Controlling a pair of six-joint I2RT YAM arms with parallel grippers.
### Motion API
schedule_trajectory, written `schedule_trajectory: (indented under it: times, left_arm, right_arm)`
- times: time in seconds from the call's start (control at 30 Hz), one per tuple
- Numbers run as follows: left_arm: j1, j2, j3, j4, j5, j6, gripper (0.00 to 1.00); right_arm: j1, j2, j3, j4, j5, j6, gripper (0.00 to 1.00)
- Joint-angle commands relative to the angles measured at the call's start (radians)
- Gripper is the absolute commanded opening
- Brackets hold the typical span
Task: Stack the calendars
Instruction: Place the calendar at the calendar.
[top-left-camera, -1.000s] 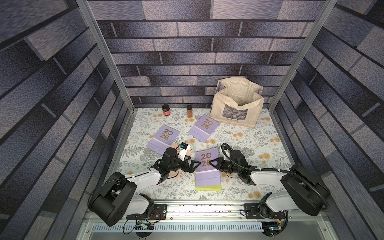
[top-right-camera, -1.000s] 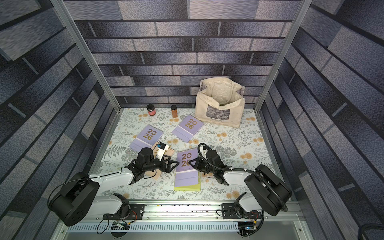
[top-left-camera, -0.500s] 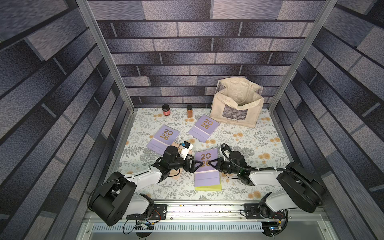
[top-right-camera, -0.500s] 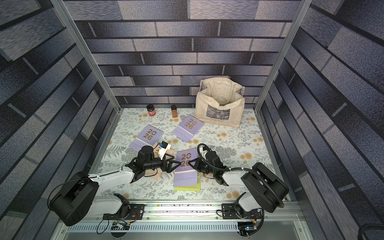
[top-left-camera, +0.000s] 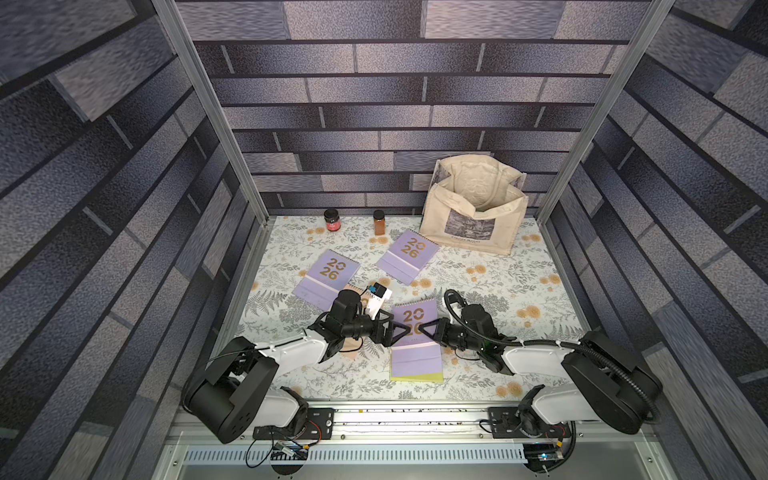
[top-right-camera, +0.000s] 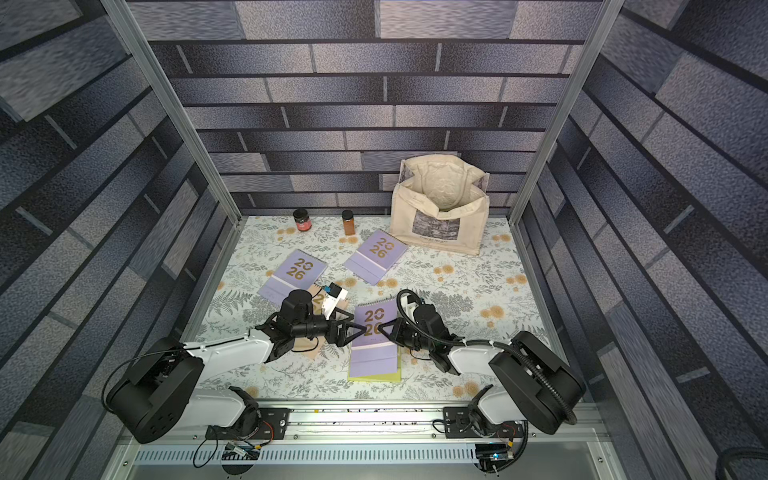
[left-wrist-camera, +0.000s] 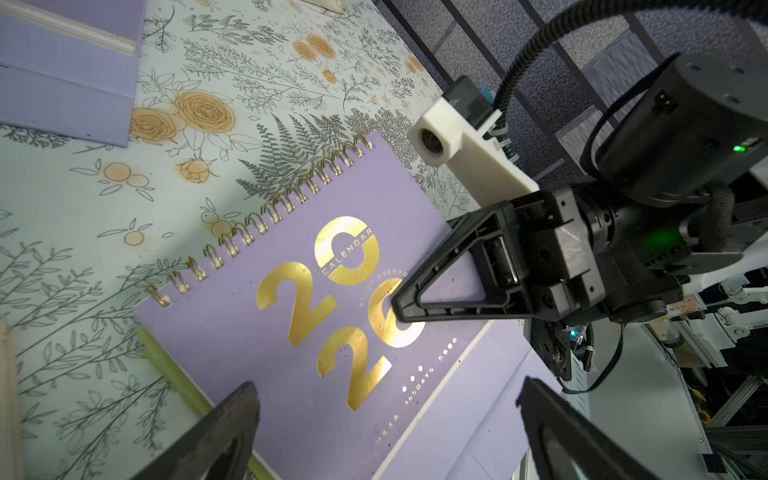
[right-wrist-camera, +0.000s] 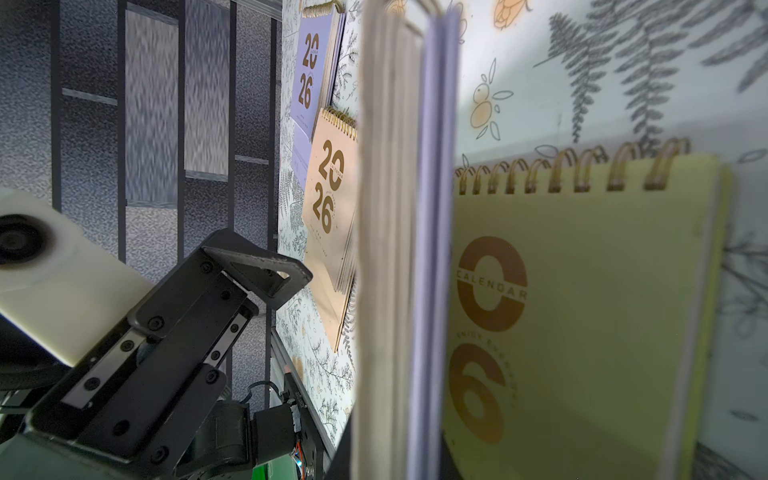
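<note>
Near the front, a lilac calendar (top-left-camera: 415, 357) lies on a yellow-green calendar (top-left-camera: 419, 377). My right gripper (top-left-camera: 420, 328) is shut on the lilac one's right edge. The right wrist view shows that lilac calendar (right-wrist-camera: 432, 249) edge-on, tilted up off the yellow-green cover (right-wrist-camera: 582, 311). My left gripper (top-left-camera: 395, 326) stands open at its left edge, with its fingers (left-wrist-camera: 224, 432) spread over the cover (left-wrist-camera: 291, 332). Two more lilac calendars (top-left-camera: 326, 276) (top-left-camera: 407, 255) lie flat farther back. A peach calendar (right-wrist-camera: 332, 208) lies mostly hidden under my left arm in both top views.
A cream tote bag (top-left-camera: 473, 216) stands open at the back right. Two small jars (top-left-camera: 332, 220) (top-left-camera: 379, 222) stand by the back wall. Brick-patterned walls close in the floral table (top-left-camera: 519, 291) on three sides, and a metal rail (top-left-camera: 395, 415) runs along the front.
My left gripper has edged right to the near lilac calendar's left edge. The right gripper keeps its hold and has barely moved.
</note>
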Motion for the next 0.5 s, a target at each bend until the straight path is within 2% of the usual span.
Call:
schedule_trajectory:
  times: [0.0, 0.47]
  left_arm:
    - [-0.01, 0.007, 0.031, -0.011, 0.025, 0.003, 1.0]
    - [-0.048, 0.067, 0.051, 0.007, 0.07, -0.009, 1.0]
  right_arm:
    - [0.009, 0.013, -0.023, -0.078, -0.004, -0.04, 0.0]
    - [0.009, 0.022, -0.035, -0.111, 0.03, -0.011, 0.0]
